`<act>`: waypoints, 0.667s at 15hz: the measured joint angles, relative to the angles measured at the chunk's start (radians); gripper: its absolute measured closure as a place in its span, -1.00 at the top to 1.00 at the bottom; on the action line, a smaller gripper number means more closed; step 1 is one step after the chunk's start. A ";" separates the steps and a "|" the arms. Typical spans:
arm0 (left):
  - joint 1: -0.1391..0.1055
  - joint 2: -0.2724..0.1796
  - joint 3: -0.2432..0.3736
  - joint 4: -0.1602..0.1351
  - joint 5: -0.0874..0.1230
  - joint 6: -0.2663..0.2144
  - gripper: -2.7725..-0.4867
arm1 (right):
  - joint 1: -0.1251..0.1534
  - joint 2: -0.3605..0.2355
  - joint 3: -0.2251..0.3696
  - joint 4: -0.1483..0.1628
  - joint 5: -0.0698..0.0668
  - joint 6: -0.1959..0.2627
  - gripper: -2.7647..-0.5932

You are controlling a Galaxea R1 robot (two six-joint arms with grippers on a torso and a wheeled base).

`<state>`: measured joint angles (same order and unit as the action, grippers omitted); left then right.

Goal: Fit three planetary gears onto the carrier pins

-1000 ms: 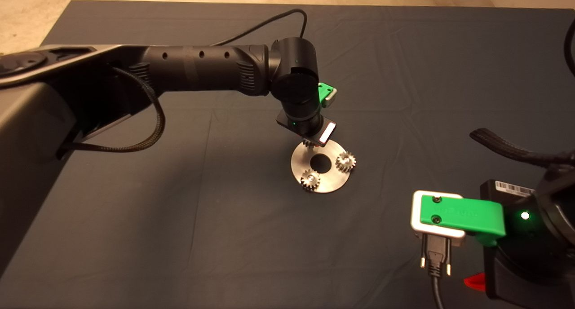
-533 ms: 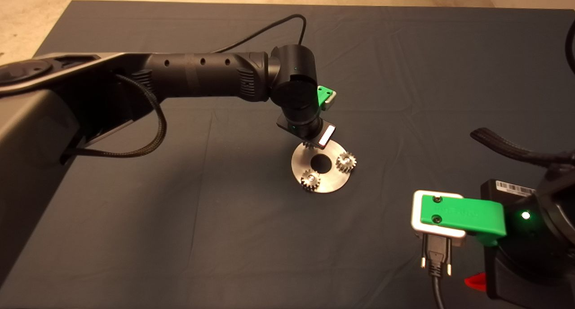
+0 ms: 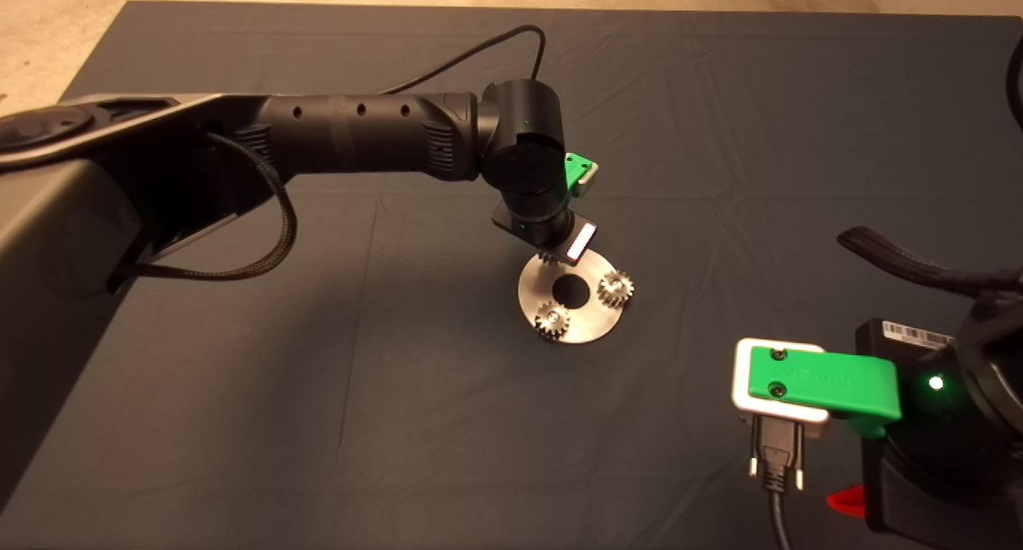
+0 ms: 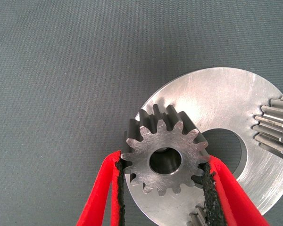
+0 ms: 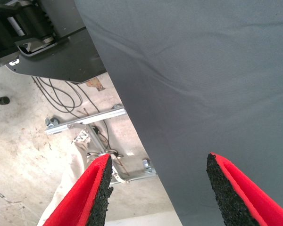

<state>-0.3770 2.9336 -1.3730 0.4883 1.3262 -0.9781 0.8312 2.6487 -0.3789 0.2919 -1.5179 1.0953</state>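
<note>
Dark mat (image 3: 320, 390) spread over table, floor visible beyond its edge in right wrist view.

Left arm (image 3: 352, 138) extended from left edge to mat centre, wrist pointed down over carrier disc (image 3: 587, 322).

Right gripper (image 5: 158, 188) parked at lower right of head view, off mat edge; fingers set wide apart, nothing between them.

Carrier disc flat on mat near centre, large centre hole (image 3: 571, 291) exposed. Two planetary gears seated on disc: one at near rim (image 3: 552, 320), one at right rim (image 3: 615, 288); pin tops visible in their bores.

Left gripper (image 4: 165, 176) directly above far-left part of disc, fingers narrowed onto third gear (image 4: 164, 157). Black pads (image 4: 208, 188) pressed against gear teeth on opposite sides. Gear held roughly level over disc surface, just beside centre hole; silvery metal visible through bore, pin or disc face not distinguishable. Seating depth of this gear not determinable.
</note>
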 joint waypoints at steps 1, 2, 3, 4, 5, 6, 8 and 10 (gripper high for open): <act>0.000 0.000 0.000 -0.001 0.000 0.011 -0.62 | 0.000 0.000 0.000 0.000 0.000 0.000 -0.19; 0.000 0.000 0.000 -0.001 0.000 0.018 -0.62 | 0.000 0.000 0.000 0.000 0.000 0.000 -0.19; 0.000 0.000 0.000 -0.001 0.000 0.026 -0.62 | 0.000 0.000 0.000 0.000 0.000 0.000 -0.19; 0.000 0.000 0.000 -0.002 0.000 0.028 -0.57 | 0.000 0.000 0.000 0.000 0.000 0.000 -0.19; 0.002 0.000 0.000 -0.002 0.000 0.033 -0.55 | 0.000 0.000 0.000 0.000 0.000 0.000 -0.19; 0.005 0.000 -0.001 -0.003 0.002 0.041 -0.54 | 0.000 0.000 0.000 0.000 0.000 0.000 -0.19; 0.003 0.000 -0.005 -0.010 0.003 0.041 -0.50 | 0.000 0.000 0.000 0.000 0.000 0.000 -0.19; 0.007 0.000 -0.008 -0.040 0.027 0.048 -0.41 | 0.000 0.000 0.000 0.001 0.000 0.000 -0.19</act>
<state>-0.3702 2.9340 -1.3806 0.4479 1.3532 -0.9305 0.8309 2.6487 -0.3789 0.2928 -1.5179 1.0953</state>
